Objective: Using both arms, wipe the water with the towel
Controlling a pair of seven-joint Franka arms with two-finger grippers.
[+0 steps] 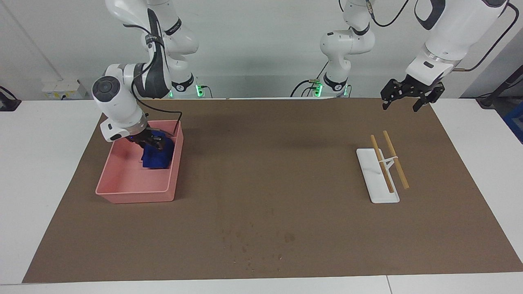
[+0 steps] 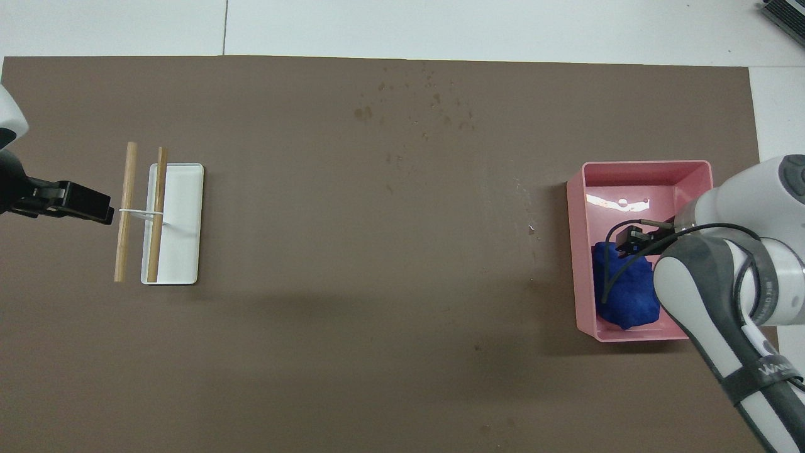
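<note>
The deep-blue towel (image 1: 156, 158) is bunched in the pink tray (image 1: 122, 192), at the end of it nearer to the robots. My right gripper (image 1: 153, 141) is down in the tray, opening at the top of the towel. In the overhead view the right gripper (image 2: 634, 240) covers part of the towel (image 2: 626, 296). The water (image 1: 255, 245) is a scatter of dark blotches and drops on the brown mat, near the edge farthest from the robots; it also shows in the overhead view (image 2: 418, 107). My left gripper (image 1: 401, 107) is open and empty, held in the air over the mat's edge at the left arm's end.
A white flat stand (image 1: 374, 185) with two wooden sticks (image 1: 395, 159) lies at the left arm's end of the mat, below and just past the left gripper (image 2: 100, 211). The brown mat (image 1: 261, 163) covers most of the white table.
</note>
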